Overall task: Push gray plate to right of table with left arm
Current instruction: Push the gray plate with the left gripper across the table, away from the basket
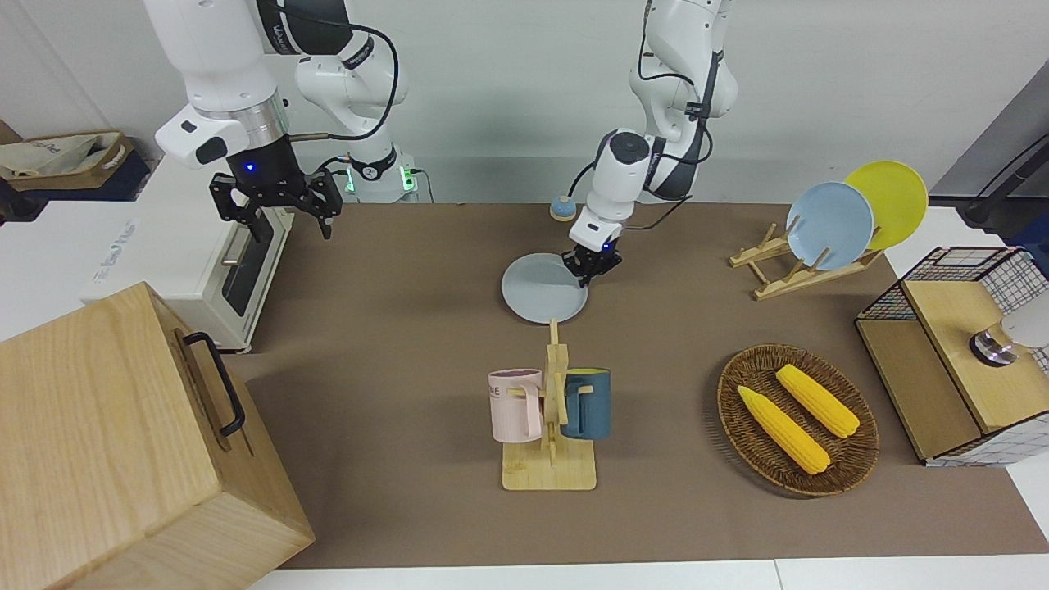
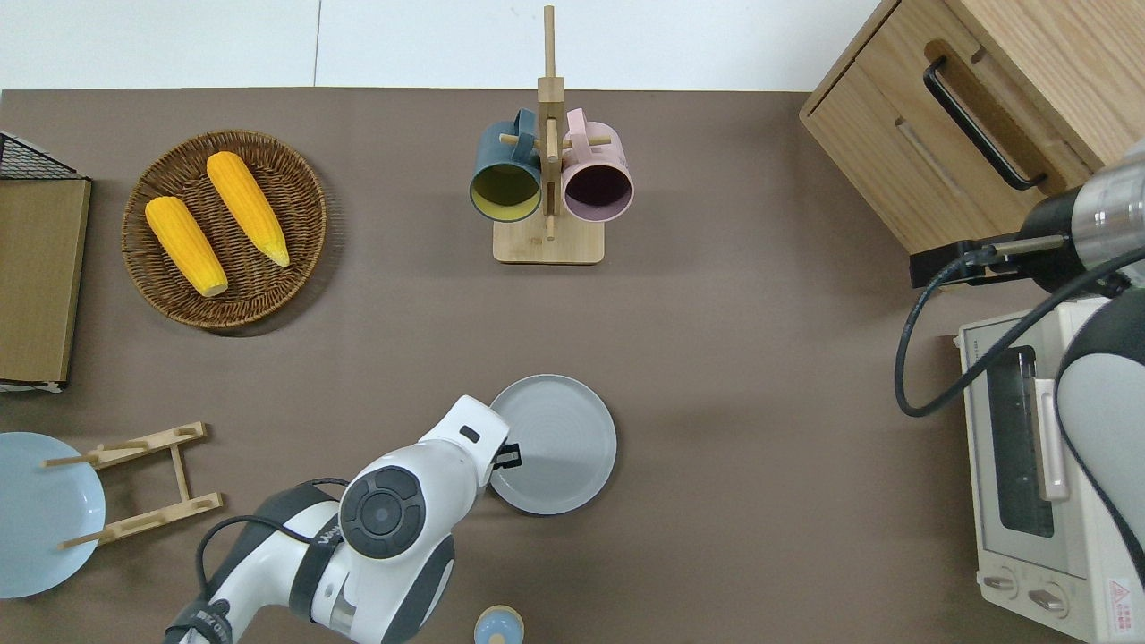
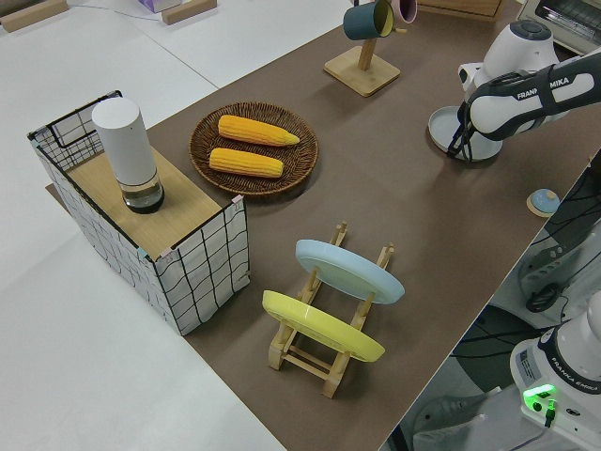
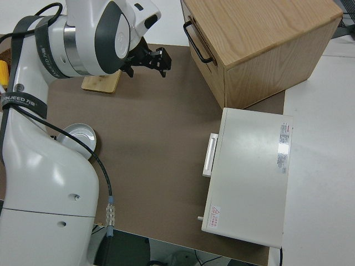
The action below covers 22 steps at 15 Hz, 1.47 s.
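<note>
The gray plate (image 1: 541,291) (image 2: 559,447) (image 3: 451,127) (image 4: 79,138) lies flat on the brown table (image 1: 393,328), mid-table and nearer to the robots than the mug rack. My left gripper (image 1: 588,274) (image 2: 507,457) (image 3: 459,148) is shut and down at the plate's rim, on the edge toward the left arm's end of the table. It seems to touch the rim just inside it. The right arm is parked, its gripper (image 1: 277,215) (image 4: 150,60) open and empty.
A wooden mug rack (image 1: 549,426) holds a pink and a blue mug. Toward the left arm's end are a wicker basket (image 1: 852,459) of corn, a plate rack (image 1: 807,266) and a wire crate (image 1: 959,352). A wooden box (image 1: 123,442) and toaster oven (image 1: 205,246) stand at the right arm's end.
</note>
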### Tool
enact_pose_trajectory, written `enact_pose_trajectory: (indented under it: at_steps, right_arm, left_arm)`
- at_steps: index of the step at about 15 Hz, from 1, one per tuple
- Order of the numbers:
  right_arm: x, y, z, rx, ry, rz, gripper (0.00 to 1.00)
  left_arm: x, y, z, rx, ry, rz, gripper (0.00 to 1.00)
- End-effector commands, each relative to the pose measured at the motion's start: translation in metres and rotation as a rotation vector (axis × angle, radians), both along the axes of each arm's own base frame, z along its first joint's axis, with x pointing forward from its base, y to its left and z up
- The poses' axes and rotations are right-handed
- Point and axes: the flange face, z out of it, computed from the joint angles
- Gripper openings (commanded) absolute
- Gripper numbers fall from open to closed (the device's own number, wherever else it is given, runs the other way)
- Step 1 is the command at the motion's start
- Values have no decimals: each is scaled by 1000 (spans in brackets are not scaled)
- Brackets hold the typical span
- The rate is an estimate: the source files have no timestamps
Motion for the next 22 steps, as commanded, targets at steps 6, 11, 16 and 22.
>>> enact_pose_trajectory:
  at_steps: [6, 11, 16, 22]
  right_arm:
    - [-2, 1, 4, 8, -6, -6, 983]
    - [-2, 1, 4, 8, -6, -6, 983]
    - [-2, 1, 4, 8, -6, -6, 983]
    - [-2, 1, 3, 7, -4, -6, 983]
  left_arm:
    - [-11, -119, -14, -13, 17, 60, 0]
    - [-11, -176, 0, -3, 29, 98, 0]
    - [-16, -217, -14, -8, 31, 115, 0]
    - [-16, -250, -10, -4, 14, 138, 0]
